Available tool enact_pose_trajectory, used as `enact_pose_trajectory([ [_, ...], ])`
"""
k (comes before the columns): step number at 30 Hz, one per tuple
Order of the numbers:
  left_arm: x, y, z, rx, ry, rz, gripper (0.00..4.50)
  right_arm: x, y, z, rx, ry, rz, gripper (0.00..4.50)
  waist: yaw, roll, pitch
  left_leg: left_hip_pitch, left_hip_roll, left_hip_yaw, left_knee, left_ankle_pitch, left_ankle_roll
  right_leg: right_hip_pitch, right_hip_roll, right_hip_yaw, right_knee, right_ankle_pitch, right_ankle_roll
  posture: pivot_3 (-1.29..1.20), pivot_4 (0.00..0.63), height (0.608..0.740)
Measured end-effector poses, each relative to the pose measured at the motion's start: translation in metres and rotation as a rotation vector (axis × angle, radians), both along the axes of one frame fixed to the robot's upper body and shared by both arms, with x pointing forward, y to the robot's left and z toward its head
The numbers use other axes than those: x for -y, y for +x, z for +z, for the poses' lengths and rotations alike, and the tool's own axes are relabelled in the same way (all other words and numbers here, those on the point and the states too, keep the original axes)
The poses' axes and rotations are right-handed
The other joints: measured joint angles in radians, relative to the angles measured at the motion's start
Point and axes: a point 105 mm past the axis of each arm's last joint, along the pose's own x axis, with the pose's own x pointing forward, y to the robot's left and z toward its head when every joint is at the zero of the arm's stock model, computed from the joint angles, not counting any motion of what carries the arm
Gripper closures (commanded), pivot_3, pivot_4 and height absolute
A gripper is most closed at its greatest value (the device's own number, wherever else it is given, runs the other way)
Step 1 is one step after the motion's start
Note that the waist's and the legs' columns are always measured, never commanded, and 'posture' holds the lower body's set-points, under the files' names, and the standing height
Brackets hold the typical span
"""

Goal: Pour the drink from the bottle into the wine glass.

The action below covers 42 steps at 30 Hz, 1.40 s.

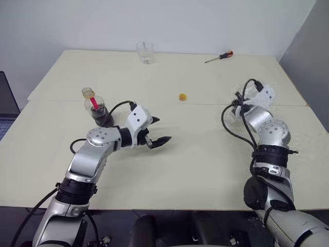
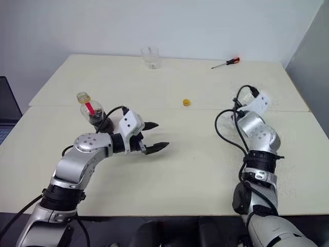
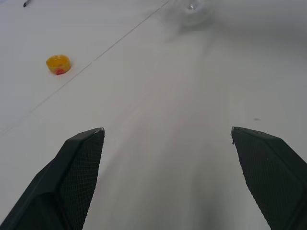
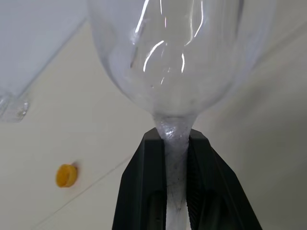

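Observation:
The bottle [image 1: 96,107], small and round-bellied with a red strip at its neck, stands uncapped on the left of the table and holds the dark drink [image 1: 102,116] at its bottom. Just right of it, my left gripper [image 1: 162,129] hovers open with nothing between its fingers [image 3: 81,163]. In the right wrist view my right gripper [image 4: 175,135] is shut on the stem of the clear wine glass [image 4: 177,57], right under the rounded bowl, which looks empty. My right hand [image 1: 257,98] is over the right half of the table.
A small yellow cap [image 1: 182,96] lies mid-table. A clear tumbler [image 1: 145,52] stands at the far edge. A red-handled screwdriver [image 1: 219,56] lies at the far right. The cream table [image 1: 205,164] has a seam running across its middle. A dark object [image 1: 6,103] sits beyond the left edge.

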Motion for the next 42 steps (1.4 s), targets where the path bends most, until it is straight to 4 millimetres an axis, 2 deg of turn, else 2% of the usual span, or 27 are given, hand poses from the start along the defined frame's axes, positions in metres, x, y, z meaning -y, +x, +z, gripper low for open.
enact_pose_trajectory([
  [3, -0.009, -0.002, -0.007, -0.038, 0.016, 0.025, 0.0, -0.031, 0.003, 0.016, 0.123, -0.184, 0.102, 4.3, -0.004, 0.0, 0.0, 0.0, 0.001, 0.0, -0.002, 0.0, 0.0, -0.001, 0.001, 0.001, 0.0, 0.0, 0.0, 0.0, 0.15, 0.74],
  [5, -0.013, -0.005, -0.01, -0.06, 0.02, 0.028, 0.0, -0.059, 0.002, 0.018, 0.196, -0.276, 0.188, 4.3, -0.004, 0.0, 0.0, 0.0, 0.001, 0.0, -0.003, 0.0, 0.0, -0.001, 0.001, 0.0, 0.0, 0.0, 0.0, 0.0, 0.15, 0.74],
  [7, -0.016, -0.01, -0.011, -0.077, 0.032, 0.027, 0.0, -0.089, -0.001, 0.012, 0.245, -0.348, 0.284, 4.3, -0.003, 0.0, 0.0, 0.0, 0.001, -0.001, -0.004, 0.0, 0.0, -0.001, 0.0, 0.0, 0.0, 0.0, -0.001, 0.0, 0.15, 0.74],
  [10, -0.022, -0.019, -0.013, -0.104, 0.022, 0.042, 0.0, -0.123, -0.006, -0.011, 0.252, -0.393, 0.395, 4.3, 0.001, 0.0, 0.0, 0.0, 0.0, 0.0, -0.004, 0.0, 0.0, -0.001, -0.001, 0.0, 0.0, 0.0, -0.001, 0.0, 0.15, 0.74],
  [13, -0.03, -0.025, -0.013, -0.126, 0.022, 0.068, 0.0, -0.141, -0.007, -0.029, 0.235, -0.392, 0.447, 4.3, 0.004, 0.0, 0.0, 0.0, 0.0, 0.0, -0.004, 0.0, 0.0, -0.001, -0.002, 0.0, 0.0, 0.0, -0.001, 0.0, 0.15, 0.74],
  [16, -0.039, -0.028, -0.009, -0.13, 0.005, 0.104, 0.0, -0.157, -0.008, -0.033, 0.253, -0.385, 0.49, 4.3, 0.007, 0.0, 0.0, 0.0, 0.0, 0.0, -0.003, 0.0, 0.0, -0.001, -0.003, -0.002, 0.0, 0.0, -0.001, 0.0, 0.15, 0.74],
  [19, -0.037, -0.03, -0.005, -0.122, -0.001, 0.103, 0.0, -0.17, -0.009, -0.034, 0.242, -0.374, 0.522, 4.3, 0.006, 0.0, 0.0, 0.0, 0.0, 0.0, -0.003, 0.0, -0.001, -0.001, -0.003, -0.002, 0.001, 0.0, -0.002, 0.0, 0.15, 0.74],
  [22, -0.032, -0.037, -0.002, -0.133, -0.004, 0.074, 0.0, -0.173, -0.009, -0.034, 0.218, -0.36, 0.529, 4.3, 0.006, -0.001, 0.0, 0.0, 0.0, -0.001, -0.003, 0.0, -0.001, -0.001, -0.003, -0.002, 0.001, 0.0, -0.002, 0.0, 0.15, 0.74],
  [26, -0.031, -0.04, 0.002, -0.135, -0.005, 0.067, 0.0, -0.167, -0.012, -0.036, 0.205, -0.363, 0.527, 4.3, 0.007, -0.001, 0.0, 0.0, 0.0, -0.001, -0.003, 0.0, -0.001, 0.0, -0.003, -0.002, 0.001, 0.0, -0.002, 0.0, 0.15, 0.74],
  [29, -0.031, -0.038, 0.008, -0.119, 0.005, 0.063, 0.0, -0.16, -0.023, -0.04, 0.204, -0.352, 0.521, 4.3, 0.01, -0.002, -0.001, 0.0, 0.0, -0.002, -0.003, 0.0, -0.001, 0.001, -0.003, -0.002, 0.0, 0.0, -0.002, 0.0, 0.15, 0.74],
  [33, -0.025, -0.031, 0.029, -0.059, -0.002, 0.039, 0.0, -0.157, -0.035, -0.044, 0.201, -0.355, 0.518, 4.3, 0.011, -0.004, -0.002, 0.003, -0.001, -0.002, -0.003, 0.0, -0.001, 0.003, -0.002, -0.003, 0.001, 0.0, -0.002, 0.0, 0.15, 0.74],
  [38, -0.02, -0.032, 0.028, -0.07, -0.001, 0.013, 0.0, -0.155, -0.044, -0.046, 0.211, -0.348, 0.506, 4.3, 0.008, -0.004, -0.003, 0.003, 0.0, -0.002, -0.003, 0.0, -0.001, 0.003, -0.002, -0.003, 0.001, 0.0, -0.002, 0.0, 0.15, 0.74],
  [42, -0.016, -0.03, 0.037, -0.053, -0.016, -0.013, 0.0, -0.154, -0.05, -0.049, 0.233, -0.354, 0.502, 4.3, 0.009, -0.004, -0.003, 0.004, -0.001, -0.002, -0.003, 0.0, -0.001, 0.004, -0.002, -0.003, 0.001, -0.001, -0.001, 0.0, 0.15, 0.74],
])
